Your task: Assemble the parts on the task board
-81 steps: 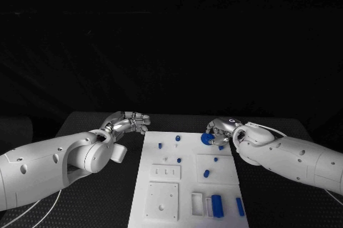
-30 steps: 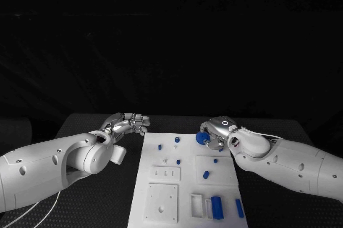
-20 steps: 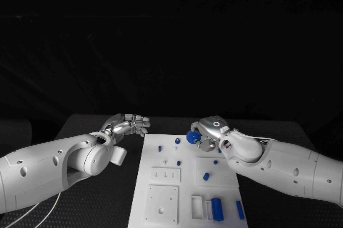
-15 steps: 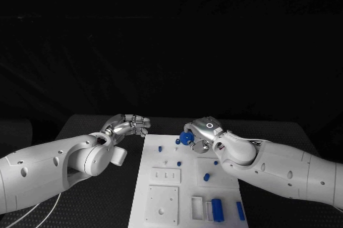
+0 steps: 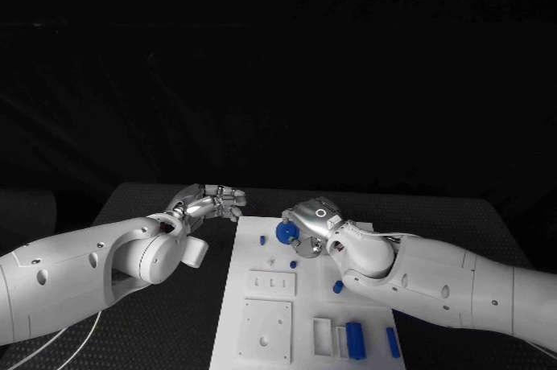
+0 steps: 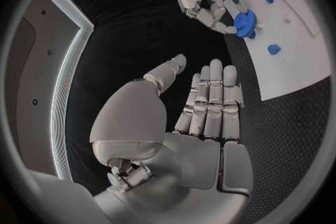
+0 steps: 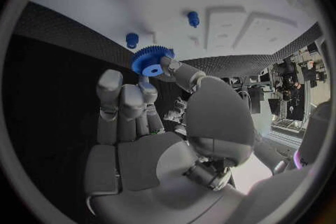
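Observation:
My right hand [image 5: 307, 224] holds a blue gear [image 5: 286, 230] above the far left part of the white task board [image 5: 265, 322]. In the right wrist view the blue gear [image 7: 151, 60] sits pinched at the fingertips of the right hand [image 7: 150, 123], over the board's edge near a small blue peg [image 7: 131, 40]. My left hand [image 5: 210, 203] hovers just off the board's far left corner, fingers straight and together, holding nothing. In the left wrist view the left hand [image 6: 203, 106] points toward the right hand [image 6: 206, 3] with the blue gear [image 6: 246, 23].
Small blue parts stand on the task board: a peg [image 5: 261, 240] near the far left, another [image 5: 291, 265] mid-board, one [image 5: 336, 287] by my right forearm. Long blue pieces [image 5: 355, 339] lie at the near right beside white rectangular recesses [image 5: 266, 328]. Black table [image 5: 139, 322] surrounds the board.
My right hand has carried the blue gear leftward across the far end of the board, from the right side to near the left edge. The left hand has stayed put.

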